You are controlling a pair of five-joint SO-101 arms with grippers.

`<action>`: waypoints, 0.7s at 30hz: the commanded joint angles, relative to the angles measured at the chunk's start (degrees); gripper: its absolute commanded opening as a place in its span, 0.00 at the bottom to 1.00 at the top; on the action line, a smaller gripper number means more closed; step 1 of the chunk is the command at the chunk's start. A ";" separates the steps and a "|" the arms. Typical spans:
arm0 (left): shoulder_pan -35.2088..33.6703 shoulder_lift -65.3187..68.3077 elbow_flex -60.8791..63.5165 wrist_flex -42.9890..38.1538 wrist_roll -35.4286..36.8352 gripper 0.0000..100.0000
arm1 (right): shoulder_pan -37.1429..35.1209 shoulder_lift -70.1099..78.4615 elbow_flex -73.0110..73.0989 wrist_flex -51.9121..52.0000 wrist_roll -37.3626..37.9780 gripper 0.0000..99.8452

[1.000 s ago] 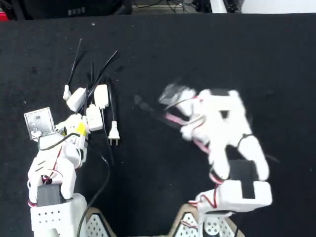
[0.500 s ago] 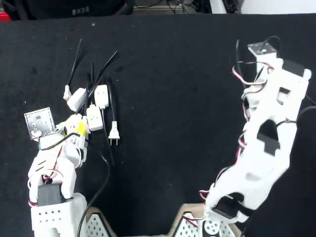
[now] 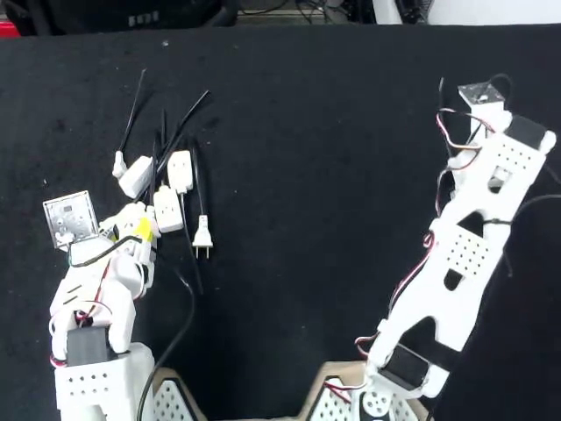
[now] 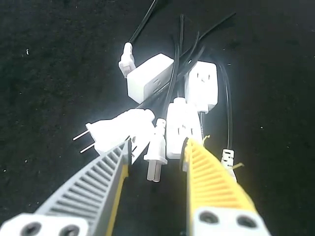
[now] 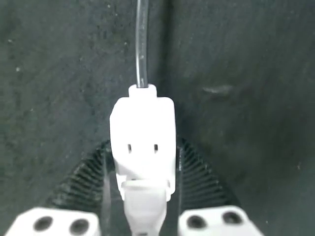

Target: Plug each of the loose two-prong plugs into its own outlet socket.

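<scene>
1. The right arm [image 3: 469,250] has swung from mid-table out to the far right side. The left arm [image 3: 96,281] has not shifted.
2. An outlet socket [image 5: 142,130] is clamped between the pads of the right gripper [image 5: 142,157], with its cable [image 5: 141,44] running straight ahead.
3. A two-prong plug [image 4: 155,153] lies between the spread tips of the left gripper [image 4: 157,143]. A second plug [image 4: 115,132] and two sockets [image 4: 181,125] lie just ahead.

Support surface: a table [image 3: 307,132] covered in black cloth. A cluster lies on it in the left half of the frame: a white adapter block [image 3: 136,176], an outlet socket [image 3: 180,169] beside it, a second outlet socket [image 3: 166,210] just below, and black cords [image 3: 180,132] crossing them. A two-prong plug [image 3: 202,235] lies just right of the cluster, prongs toward the lower edge.
</scene>
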State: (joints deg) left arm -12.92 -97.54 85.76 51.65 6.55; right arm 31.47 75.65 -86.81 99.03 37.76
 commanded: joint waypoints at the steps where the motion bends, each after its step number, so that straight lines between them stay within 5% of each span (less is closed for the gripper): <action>1: -0.66 -0.35 -1.27 -0.97 -0.09 0.19 | 1.23 0.75 -5.49 1.41 0.70 0.09; 7: -0.66 -0.35 -1.27 -0.97 -0.09 0.19 | 0.88 -0.92 -6.90 1.93 0.18 0.32; 21: -0.40 -0.35 -1.27 -1.32 -0.09 0.19 | -2.90 -25.63 -0.57 2.46 -10.90 0.28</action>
State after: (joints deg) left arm -12.92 -97.54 85.76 51.65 6.55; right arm 31.21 61.14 -90.59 99.30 29.32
